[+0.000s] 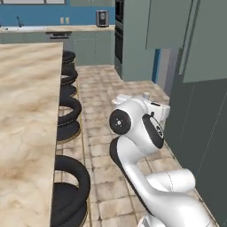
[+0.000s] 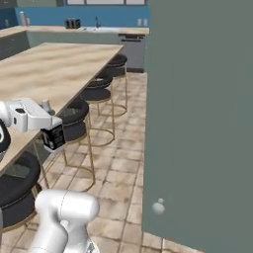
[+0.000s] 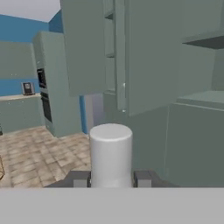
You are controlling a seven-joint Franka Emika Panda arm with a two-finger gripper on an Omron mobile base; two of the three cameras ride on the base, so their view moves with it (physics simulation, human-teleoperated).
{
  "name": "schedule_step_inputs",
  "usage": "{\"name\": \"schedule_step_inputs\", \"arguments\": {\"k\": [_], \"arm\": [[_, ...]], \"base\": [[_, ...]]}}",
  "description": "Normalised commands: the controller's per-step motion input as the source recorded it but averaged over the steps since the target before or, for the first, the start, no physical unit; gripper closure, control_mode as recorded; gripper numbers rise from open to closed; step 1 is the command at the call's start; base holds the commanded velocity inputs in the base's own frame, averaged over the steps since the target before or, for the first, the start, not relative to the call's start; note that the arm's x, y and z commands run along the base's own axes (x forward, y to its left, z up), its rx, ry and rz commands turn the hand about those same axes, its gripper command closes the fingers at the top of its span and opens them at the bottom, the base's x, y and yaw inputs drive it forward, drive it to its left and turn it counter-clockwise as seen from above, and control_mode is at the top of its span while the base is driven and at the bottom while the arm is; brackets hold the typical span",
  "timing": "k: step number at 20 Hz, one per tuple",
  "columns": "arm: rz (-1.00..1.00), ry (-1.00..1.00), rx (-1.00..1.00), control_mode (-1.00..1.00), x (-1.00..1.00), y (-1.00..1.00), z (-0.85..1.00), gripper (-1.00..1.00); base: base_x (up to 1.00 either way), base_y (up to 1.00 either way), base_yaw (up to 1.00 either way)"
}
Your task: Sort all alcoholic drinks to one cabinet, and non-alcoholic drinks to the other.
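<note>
My gripper (image 3: 110,179) is shut on a small bottle (image 3: 110,153), whose round white top stands upright between the two dark fingertips (image 3: 81,178). In the right base view the same bottle (image 2: 53,138) shows a black label with white marking and hangs at the end of the white hand, level with the island's edge, so it looks like the black-labelled alcoholic drink. Ahead of the hand is a grey-green wall cabinet (image 3: 199,41) with its door (image 3: 87,48) swung open and shelves showing. The non-alcoholic drinks are out of view.
A long wooden island counter (image 1: 26,111) runs on the left with several black stools (image 1: 68,111) along it. A tall cabinet door with a round knob (image 2: 158,206) stands close on the right. Tiled floor lies between them, and an oven column (image 3: 43,87) stands farther back.
</note>
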Motion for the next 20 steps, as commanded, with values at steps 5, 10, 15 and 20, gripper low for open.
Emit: {"name": "schedule_step_inputs", "arguments": {"k": [5,10,15,20], "arm": [[0.0,0.0,0.0,1.0,0.0,0.0,0.0,1.0],[0.0,0.0,0.0,1.0,0.0,0.0,0.0,1.0],[0.0,0.0,0.0,1.0,0.0,0.0,0.0,1.0],[0.0,0.0,0.0,1.0,0.0,0.0,0.0,1.0]], "base": [[0.82,-0.19,0.0],[0.74,-0.11,-0.01],[0.53,0.0,-0.11],[0.42,0.0,-0.16]]}}
